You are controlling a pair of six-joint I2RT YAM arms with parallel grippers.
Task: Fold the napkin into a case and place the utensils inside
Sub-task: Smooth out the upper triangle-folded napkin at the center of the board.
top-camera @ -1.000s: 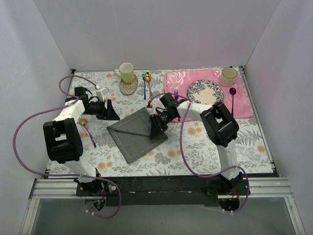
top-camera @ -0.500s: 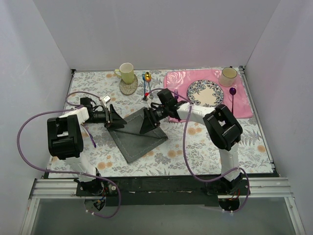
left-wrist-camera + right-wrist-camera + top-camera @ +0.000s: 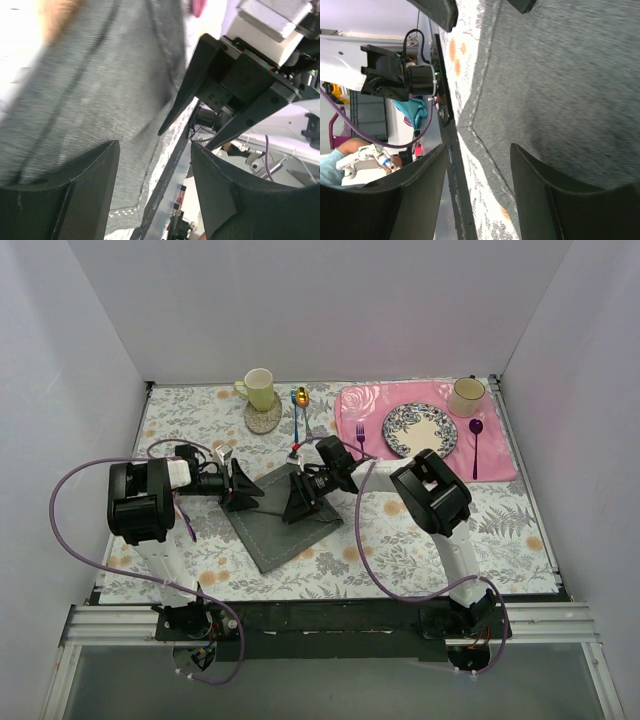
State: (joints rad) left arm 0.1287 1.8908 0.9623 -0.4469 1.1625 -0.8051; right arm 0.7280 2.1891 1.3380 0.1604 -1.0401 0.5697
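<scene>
The dark grey napkin lies folded on the floral table, its top part under both grippers. My left gripper is open, low over the napkin's left corner, with only cloth and table edge showing between its fingers. My right gripper faces it from the right, also open over the napkin, nothing between its fingers. Of the utensils, a thin purple handle pokes out beside the left arm, its bowl hidden. The fork I can make out on the pink placemat.
A yellow mug on a coaster and a blue-handled gold spoon sit at the back. The pink placemat carries a patterned plate, a cup, a purple fork and a purple spoon.
Both grippers have closed in on each other over the napkin's top, the left moving right and the right moving left. The right jaws have spread wider.
</scene>
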